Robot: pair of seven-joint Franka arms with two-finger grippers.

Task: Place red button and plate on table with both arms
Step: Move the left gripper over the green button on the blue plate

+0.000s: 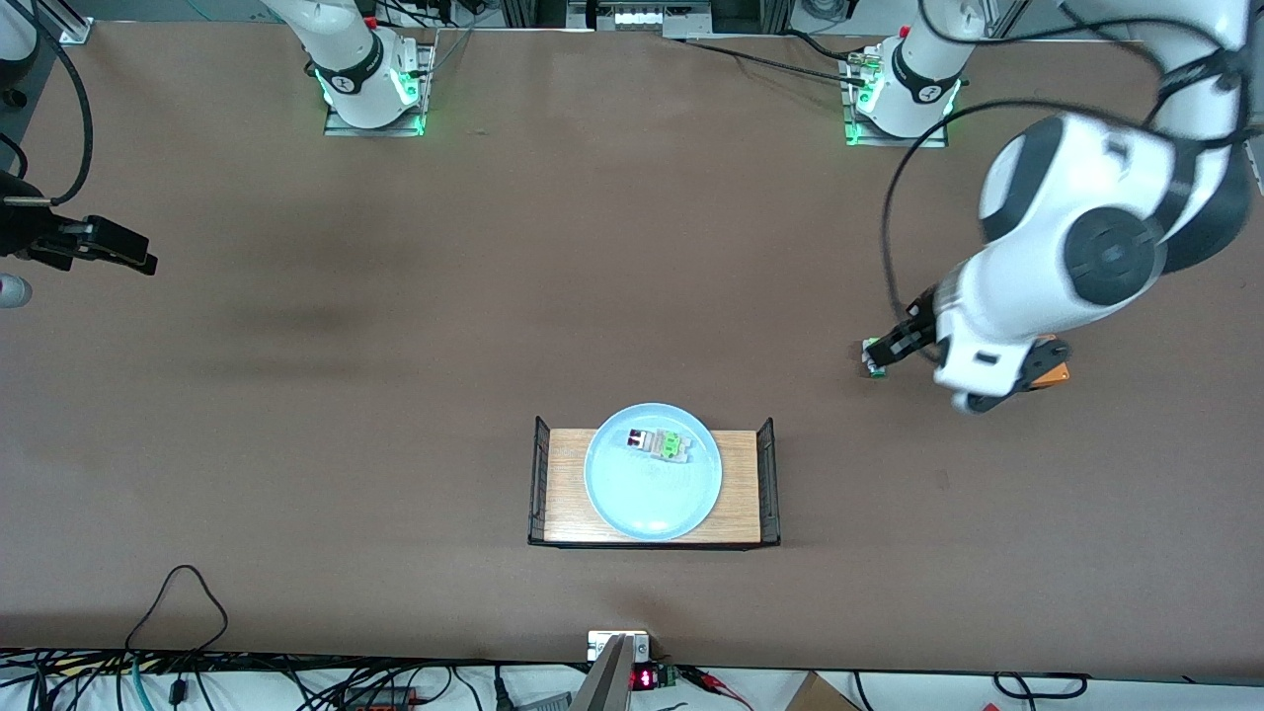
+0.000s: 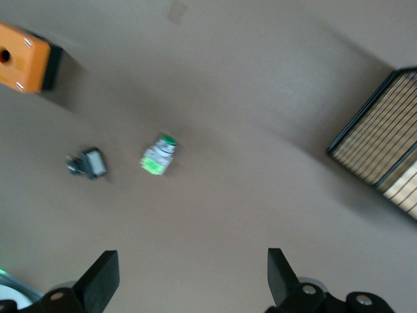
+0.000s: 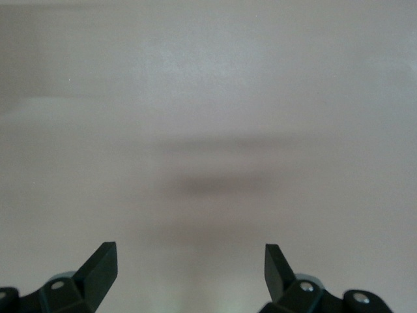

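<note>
The red button (image 1: 656, 442) lies on its side in the plate (image 1: 653, 472), on the part of the dish farthest from the front camera, its green block pointing toward the left arm's end. The plate rests on a small light-wood tray (image 1: 570, 489) with black wire ends, and the tray sits on the brown surface (image 1: 395, 395), in its middle and toward the front camera's edge.

From the tray toward the left arm's end, the left gripper (image 2: 194, 277) hangs over the surface with its jaws wide apart and empty. Below it lie a green-capped switch (image 2: 158, 155), a small black part (image 2: 89, 163) and an orange box (image 2: 21, 57) with a hole.

From the tray toward the right arm's end, the right gripper (image 3: 190, 268) waits over bare surface, jaws apart and empty.
</note>
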